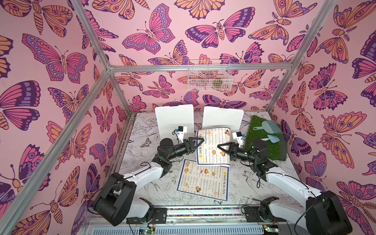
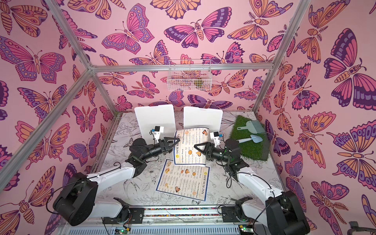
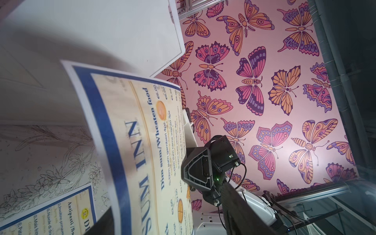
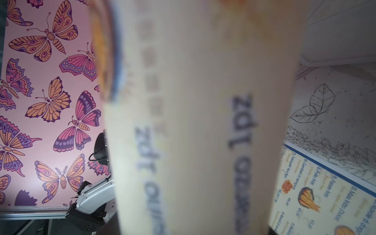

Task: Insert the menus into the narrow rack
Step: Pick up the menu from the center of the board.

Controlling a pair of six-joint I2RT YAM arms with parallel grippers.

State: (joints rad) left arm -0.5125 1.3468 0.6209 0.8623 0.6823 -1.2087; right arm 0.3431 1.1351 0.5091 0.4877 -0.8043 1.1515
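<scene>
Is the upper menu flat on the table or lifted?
Lifted. The upper menu bows above the table between the left gripper and right gripper, its far edge curled; the lower menu lies flat.

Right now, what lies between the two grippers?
The lifted menu, bowed into a curve, fills the stretch between the left gripper and the right gripper. Nothing else is there; both top views show it.

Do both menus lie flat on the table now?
No: the raised menu curves above the table, and only the flat menu lies on it.
</scene>
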